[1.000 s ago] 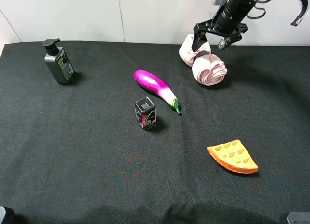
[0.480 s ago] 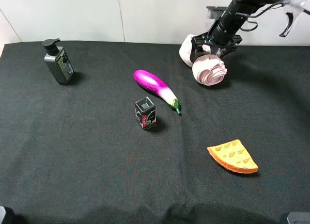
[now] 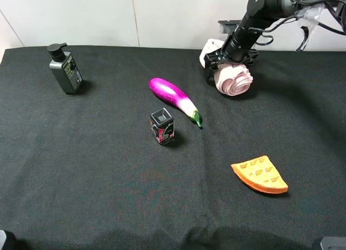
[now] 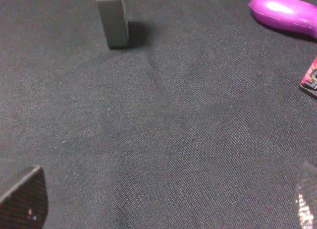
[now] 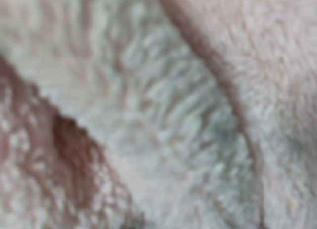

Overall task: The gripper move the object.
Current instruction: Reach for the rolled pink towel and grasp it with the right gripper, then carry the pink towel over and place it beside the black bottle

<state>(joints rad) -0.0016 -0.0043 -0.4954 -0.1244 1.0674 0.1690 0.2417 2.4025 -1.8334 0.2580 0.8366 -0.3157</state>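
Note:
The pale pink rolled cloth bundle [image 3: 236, 80] lies at the back right of the black table. My right gripper [image 3: 227, 61] has come down over its middle, with its black fingers spread on either side of the bundle's waist. The far lobe [image 3: 208, 46] shows behind the claw. The right wrist view is filled by blurred pink cloth [image 5: 158, 110] very close to the camera. My left gripper [image 4: 166, 204] is open and empty above bare table, with only its fingertips [image 4: 25, 199] showing; it is out of the exterior high view.
A purple eggplant [image 3: 172, 93] and a small black box [image 3: 162, 125] lie mid-table. An orange waffle wedge [image 3: 259, 175] sits at front right. A grey pump bottle [image 3: 65, 70] stands at back left and also shows in the left wrist view [image 4: 113, 18].
My right gripper has come down and to the left, from above the bundle to around its middle. The bundle and the other objects have not moved.

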